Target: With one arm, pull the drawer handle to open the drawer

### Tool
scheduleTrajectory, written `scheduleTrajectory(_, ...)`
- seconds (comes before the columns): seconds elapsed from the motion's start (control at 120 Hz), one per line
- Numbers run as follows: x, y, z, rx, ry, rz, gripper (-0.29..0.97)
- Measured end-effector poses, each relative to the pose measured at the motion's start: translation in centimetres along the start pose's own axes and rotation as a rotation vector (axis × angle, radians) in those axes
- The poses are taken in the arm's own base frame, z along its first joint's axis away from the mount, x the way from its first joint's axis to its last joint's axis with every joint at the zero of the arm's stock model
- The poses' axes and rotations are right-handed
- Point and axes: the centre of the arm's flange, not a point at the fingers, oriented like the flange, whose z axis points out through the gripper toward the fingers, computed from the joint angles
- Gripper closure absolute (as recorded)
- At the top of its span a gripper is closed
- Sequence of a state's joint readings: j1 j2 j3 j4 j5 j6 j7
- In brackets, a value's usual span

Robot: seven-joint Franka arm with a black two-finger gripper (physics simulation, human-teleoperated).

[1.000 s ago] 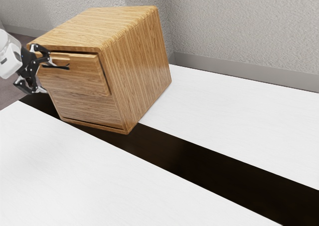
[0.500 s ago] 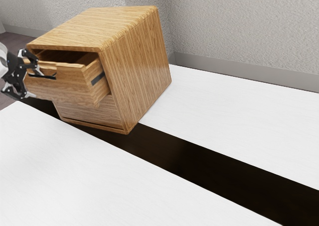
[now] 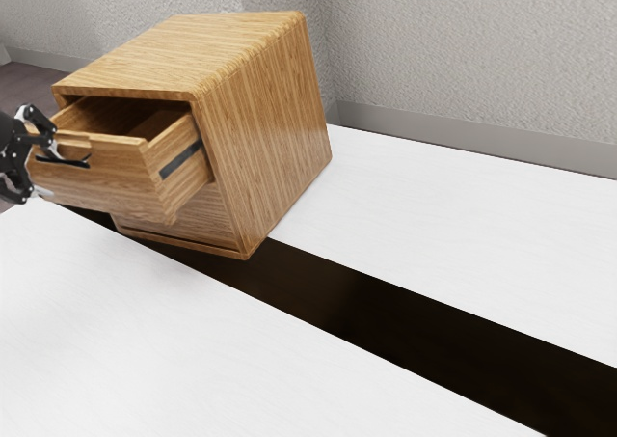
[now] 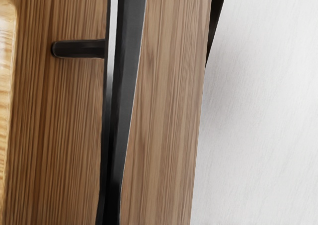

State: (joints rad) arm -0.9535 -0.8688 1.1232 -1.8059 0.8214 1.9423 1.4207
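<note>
Light wooden upper drawer of the tilted wooden cabinet is held well out at the frame's left, its thin black bar handle clenched by the black tool. Opening is judged about half done; a straight leftward pull is called for.

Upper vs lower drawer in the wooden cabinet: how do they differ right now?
The upper light-wood drawer stands well out of the wooden cabinet, with its inside and a black side rail showing. The lower light-wood drawer sits flush and shut. The black gripper is at the upper drawer's dark bar handle; nothing touches the lower drawer. Both have the same wood-grain front.
</note>
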Motion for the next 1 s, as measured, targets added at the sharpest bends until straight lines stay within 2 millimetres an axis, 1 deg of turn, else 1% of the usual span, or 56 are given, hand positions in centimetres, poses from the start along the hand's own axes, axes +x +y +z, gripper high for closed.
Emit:
scheduleTrajectory(0.033,0.0,0.2,-0.1,0.0,0.0,-0.002,0.29)
scheduleTrajectory(0.092,-0.1,0.5,-0.1,-0.002,-0.002,-0.004,0.26)
scheduleTrajectory(0.217,-0.2,1.2,-0.6,0.0,-0.007,-0.007,0.26)
scheduleTrajectory(0.267,-0.2,1.5,-0.9,0.002,-0.01,-0.008,0.3)
scheduleTrajectory(0.325,-0.2,1.9,-1.2,0.003,-0.011,-0.012,0.33)
scheduleTrajectory(0.617,-0.3,4.0,-2.7,0.003,-0.017,-0.033,0.38)
scheduleTrajectory(0.633,-0.3,4.1,-2.7,0.002,-0.017,-0.035,0.41)
scheduleTrajectory(0.742,-0.3,4.6,-3.2,-0.002,-0.021,-0.039,0.41)
scheduleTrajectory(0.825,-0.2,4.8,-3.5,-0.003,-0.023,-0.041,0.44)
scheduleTrajectory(0.858,-0.3,4.8,-3.6,-0.004,-0.023,-0.042,0.4)
scheduleTrajectory(0.892,-0.3,4.9,-3.6,-0.006,-0.026,-0.043,0.38)
scheduleTrajectory(1.0,-0.4,5.1,-3.7,-0.01,-0.029,-0.045,0.39)
